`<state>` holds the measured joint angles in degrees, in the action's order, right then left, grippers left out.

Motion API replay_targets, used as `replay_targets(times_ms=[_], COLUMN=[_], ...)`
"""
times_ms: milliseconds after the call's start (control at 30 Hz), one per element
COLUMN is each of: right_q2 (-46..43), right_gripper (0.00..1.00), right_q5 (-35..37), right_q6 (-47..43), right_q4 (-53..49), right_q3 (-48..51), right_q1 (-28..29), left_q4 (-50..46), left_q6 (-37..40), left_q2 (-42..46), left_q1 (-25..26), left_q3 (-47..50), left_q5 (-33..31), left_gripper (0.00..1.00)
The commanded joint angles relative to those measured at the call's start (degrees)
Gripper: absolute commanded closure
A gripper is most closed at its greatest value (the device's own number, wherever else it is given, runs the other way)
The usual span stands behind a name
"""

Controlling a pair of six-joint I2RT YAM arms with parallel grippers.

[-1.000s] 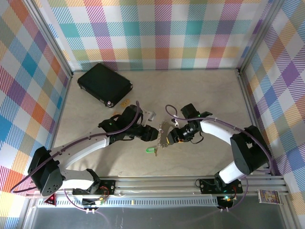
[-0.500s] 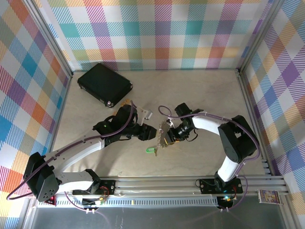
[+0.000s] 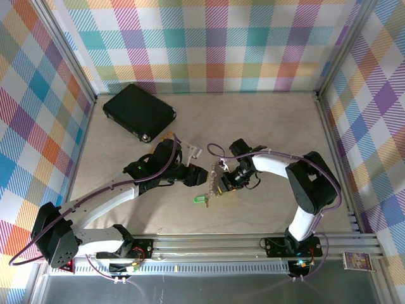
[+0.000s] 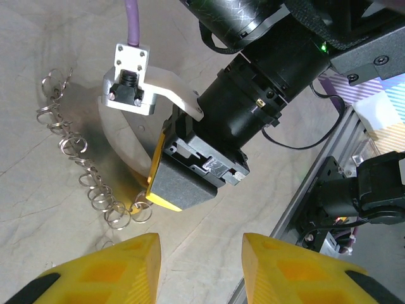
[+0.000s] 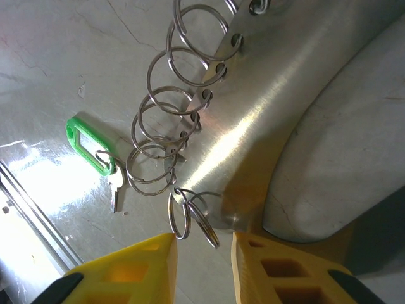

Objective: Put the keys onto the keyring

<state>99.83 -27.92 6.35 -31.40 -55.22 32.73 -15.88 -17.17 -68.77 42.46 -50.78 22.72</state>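
We'd ease the right end effector (image 5: pixel 202 239) squarely onto the ring (image 5: pixel 188 215). Can't tell if it's gripping yet. Left end effector (image 4: pixel 199 244) is released.

One black case (image 3: pixel 139 112), one metal plate of keyrings (image 3: pixel 218 179), one green-tagged key (image 3: pixel 200 199).

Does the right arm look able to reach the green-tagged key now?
Probably yes. The green-tagged key lies uncovered on the table, close beside the right gripper; only the wire rings crowd it.
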Motion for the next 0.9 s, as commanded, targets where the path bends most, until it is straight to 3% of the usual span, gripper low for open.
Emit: replay_targets(times_ms=[0, 867], right_q2=[1.13, 1.6], right_gripper=[0.71, 0.84], right_q5=[-1.08, -1.86], right_q6=[-1.43, -2.45], right_q4=[-0.75, -1.18], right_q3=[-0.94, -1.29], right_q1=[0.49, 1.73], left_q4=[1.56, 1.06], left_q6=[-0.22, -0.15], left_q2=[1.51, 2.88], left_q1=[-0.73, -1.43], left_q3=[0.73, 1.47], left_q5=[0.92, 0.4], left_gripper=[0.62, 0.62])
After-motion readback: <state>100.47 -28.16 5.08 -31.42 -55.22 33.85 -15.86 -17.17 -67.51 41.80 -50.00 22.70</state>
